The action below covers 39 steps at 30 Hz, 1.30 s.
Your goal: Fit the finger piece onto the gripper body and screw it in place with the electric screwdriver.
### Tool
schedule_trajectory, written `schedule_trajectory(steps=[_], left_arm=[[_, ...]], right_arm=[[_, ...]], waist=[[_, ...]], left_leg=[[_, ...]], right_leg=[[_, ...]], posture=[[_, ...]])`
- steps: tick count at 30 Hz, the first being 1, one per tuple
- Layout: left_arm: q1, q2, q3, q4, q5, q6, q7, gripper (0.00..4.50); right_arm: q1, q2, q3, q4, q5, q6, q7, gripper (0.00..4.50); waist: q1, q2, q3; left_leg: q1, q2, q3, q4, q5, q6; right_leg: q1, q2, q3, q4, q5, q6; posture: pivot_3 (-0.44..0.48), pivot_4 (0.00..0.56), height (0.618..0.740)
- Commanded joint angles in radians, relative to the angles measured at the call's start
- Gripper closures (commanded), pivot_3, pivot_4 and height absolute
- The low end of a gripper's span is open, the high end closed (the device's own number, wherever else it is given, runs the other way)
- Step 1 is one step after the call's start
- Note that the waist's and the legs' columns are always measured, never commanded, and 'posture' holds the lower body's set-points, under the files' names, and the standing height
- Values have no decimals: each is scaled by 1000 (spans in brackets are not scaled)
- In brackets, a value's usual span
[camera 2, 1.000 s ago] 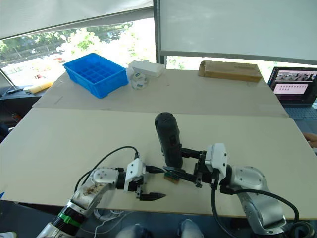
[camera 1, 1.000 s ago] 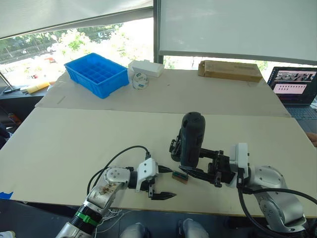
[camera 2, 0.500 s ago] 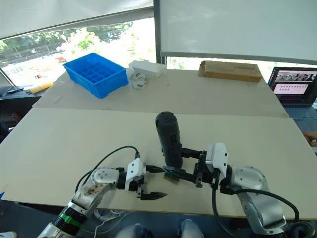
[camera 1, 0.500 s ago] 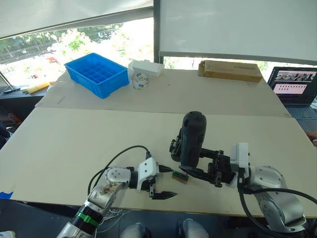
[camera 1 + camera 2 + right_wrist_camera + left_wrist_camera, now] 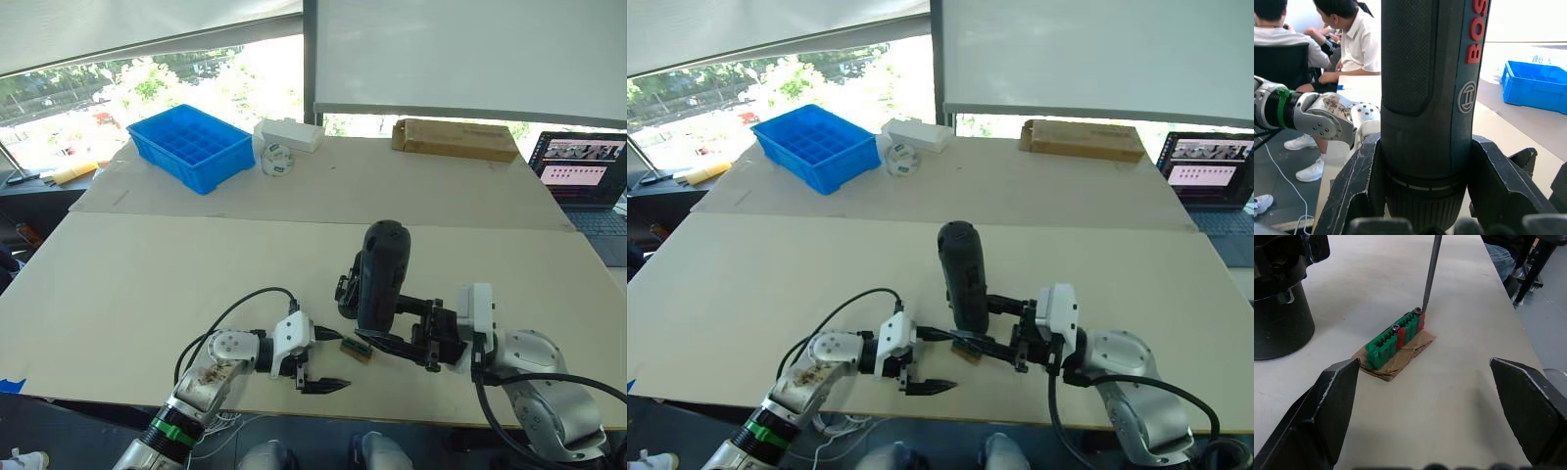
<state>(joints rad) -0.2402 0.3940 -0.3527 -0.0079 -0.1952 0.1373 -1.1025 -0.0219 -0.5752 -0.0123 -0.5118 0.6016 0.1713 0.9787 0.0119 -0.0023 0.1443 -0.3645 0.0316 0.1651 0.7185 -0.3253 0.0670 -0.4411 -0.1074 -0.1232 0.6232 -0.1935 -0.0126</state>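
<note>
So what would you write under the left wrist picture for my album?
The screwdriver's thin metal bit touches a screw on the small green block, with the screwdriver body's round base nearby.

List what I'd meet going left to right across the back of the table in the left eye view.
Blue bin → tape roll → white box → cardboard box → laptop.
</note>
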Motion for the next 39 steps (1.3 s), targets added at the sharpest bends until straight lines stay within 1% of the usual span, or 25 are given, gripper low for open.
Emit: schedule_trajectory(steps=[1, 14, 32, 39], left_arm=[[-9, 1, -5, -12, -4, 0, -3, 0], [-8, -2, -6, 4, -1, -11, -5, 0], [-11, -7, -11, 15, 3, -13, -5, 0], [-15, -11, -9, 45, 9, -34, -9, 0]], right_arm=[[-12, 6, -37, -57, 50, -9, -11, 2589], [1, -12, -29, -30, 15, -9, -3, 2589], [24, -20, -21, -30, 21, 14, -4, 2589], [8, -15, -56, -68, 76, 33, -21, 2589]], waist=[[0, 0, 0], [0, 0, 0], [1, 0, 0], [1, 0, 0]], left_leg=[[0, 0, 0, 0, 0, 0], [0, 0, 0, 0, 0, 0], [0, 0, 0, 0, 0, 0], [0, 0, 0, 0, 0, 1]], right_leg=[[0, 0, 0, 0, 0, 0], [0, 0, 0, 0, 0, 0], [0, -1, 0, 0, 0, 0], [0, -1, 0, 0, 0, 0]], posture=[[0, 150, 740], [0, 150, 740], [0, 150, 740], [0, 150, 740]])
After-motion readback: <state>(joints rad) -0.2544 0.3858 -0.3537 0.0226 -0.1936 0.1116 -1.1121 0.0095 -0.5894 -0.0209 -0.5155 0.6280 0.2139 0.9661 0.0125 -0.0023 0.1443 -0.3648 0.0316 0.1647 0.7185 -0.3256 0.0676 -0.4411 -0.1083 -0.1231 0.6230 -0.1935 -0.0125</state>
